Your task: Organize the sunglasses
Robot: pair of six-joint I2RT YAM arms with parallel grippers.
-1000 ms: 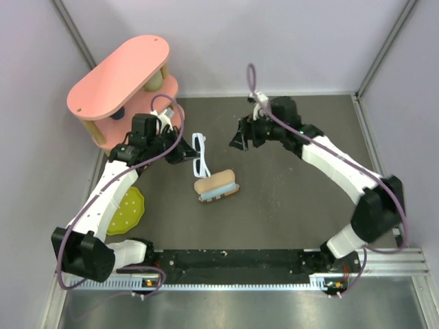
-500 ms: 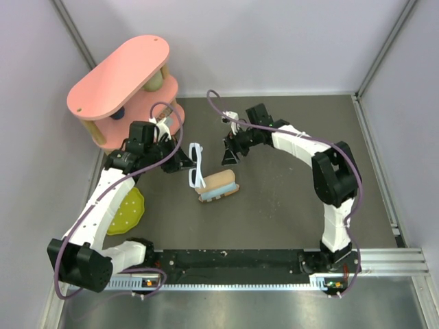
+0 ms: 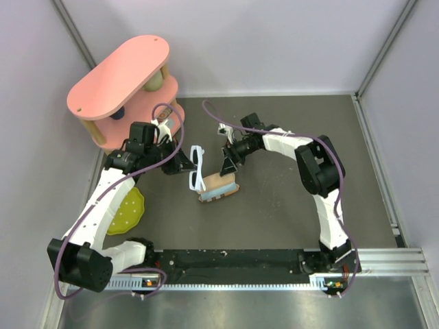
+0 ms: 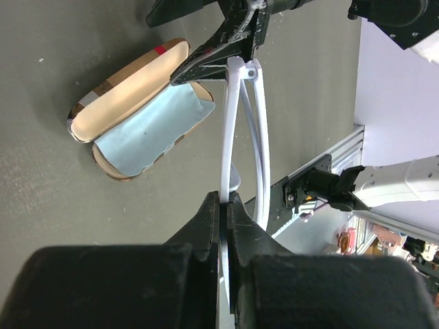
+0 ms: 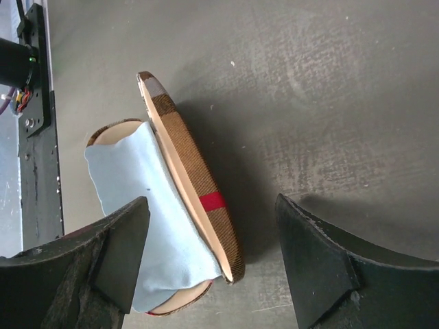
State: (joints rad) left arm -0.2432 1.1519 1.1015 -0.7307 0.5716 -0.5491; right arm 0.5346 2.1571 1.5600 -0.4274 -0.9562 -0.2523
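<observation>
left pincer [image 4: 223, 205] clamped on sunglasses [image 4: 229, 140], right pincer [image 5: 211, 202] apart over open plaid case [image 5: 186, 161]

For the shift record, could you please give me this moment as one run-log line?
left gripper: shut on sunglasses | right gripper: open, over open case | cloth: inside case

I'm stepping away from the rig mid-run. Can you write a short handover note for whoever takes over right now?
Left gripper: shut on the sunglasses, holding them off the table beside the case.
Right gripper: open, its fingers either side of the case's raised lid, not gripping.
Case: open on the table, with the light blue cloth lying inside.
Done: the case is open and the sunglasses are in hand.
Left: lay the sunglasses in the case, then close the lid.
</observation>
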